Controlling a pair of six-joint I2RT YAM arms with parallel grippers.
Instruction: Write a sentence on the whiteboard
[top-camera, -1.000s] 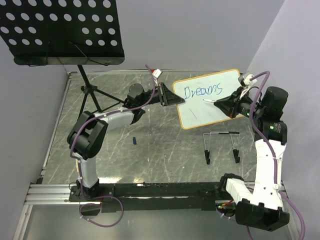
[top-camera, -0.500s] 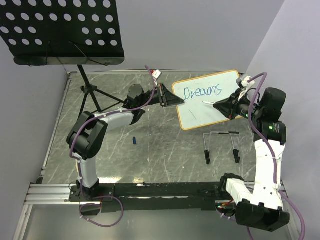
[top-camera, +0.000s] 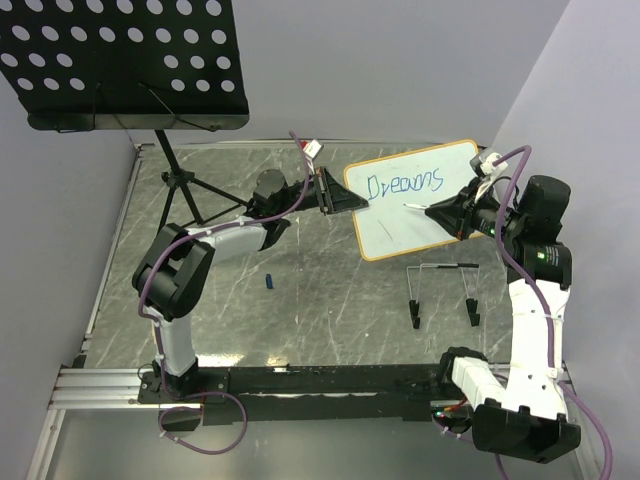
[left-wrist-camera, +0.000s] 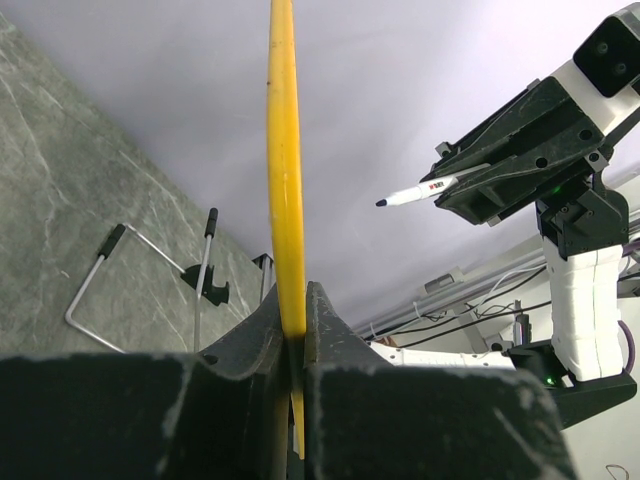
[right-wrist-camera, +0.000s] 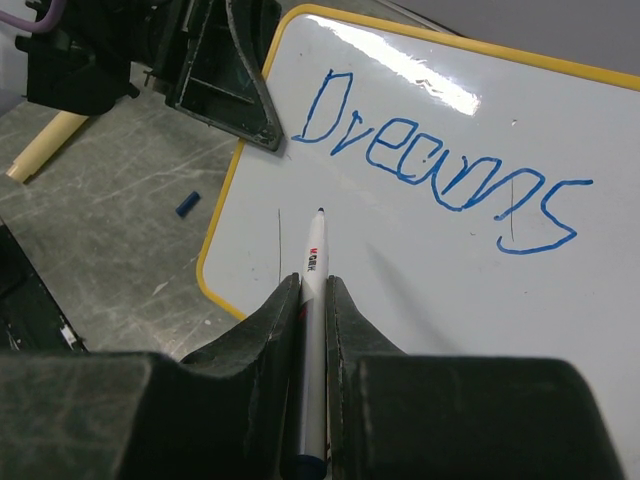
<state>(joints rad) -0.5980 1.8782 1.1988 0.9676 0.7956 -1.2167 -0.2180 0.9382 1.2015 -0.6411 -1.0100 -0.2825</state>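
Small rect. whiteboard w/ thin tan wooden frame and rounded corners (top-camera: 425, 215) is held up off the grey marbled surface (top-camera: 300, 300), over its far right part, tilted; its frame shows as a yellow strip seen edge-on (left-wrist-camera: 285, 180) in left wrist view. Left fingers (top-camera: 352, 200) are pinching the board's left edge, frame clamped btwn the two black pads (left-wrist-camera: 298, 312). Blue handwritten marker writing (top-camera: 405, 183) sits in the board's upper half, one word only, "Dreams" (right-wrist-camera: 430, 165); rest of the white face is bare apart from a couple of faint thin dark lines. Right fingers (top-camera: 437, 209) are closed on a slim white marker pen w/ dark tip (top-camera: 415, 205); barrel is gripped btwn both fingers (right-wrist-camera: 312, 285), tip pointing fwd at the board below the word's first letters (right-wrist-camera: 316, 245). Left wrist view shows the marker tip (left-wrist-camera: 415, 193) apart from the board face, a clear gap btwn them; right arm's black fingers (left-wrist-camera: 470, 180) are just behind it. Small blue cap (top-camera: 270, 282) lies on the surface near centre, well apart from the board; also seen below the board's edge (right-wrist-camera: 187, 206). Thin wire easel w/ black feet (top-camera: 445, 290) stands on the surface under the board's near edge (left-wrist-camera: 150, 270). Black perforated music-stand tray (top-camera: 120, 60) on its tripod is at far left.
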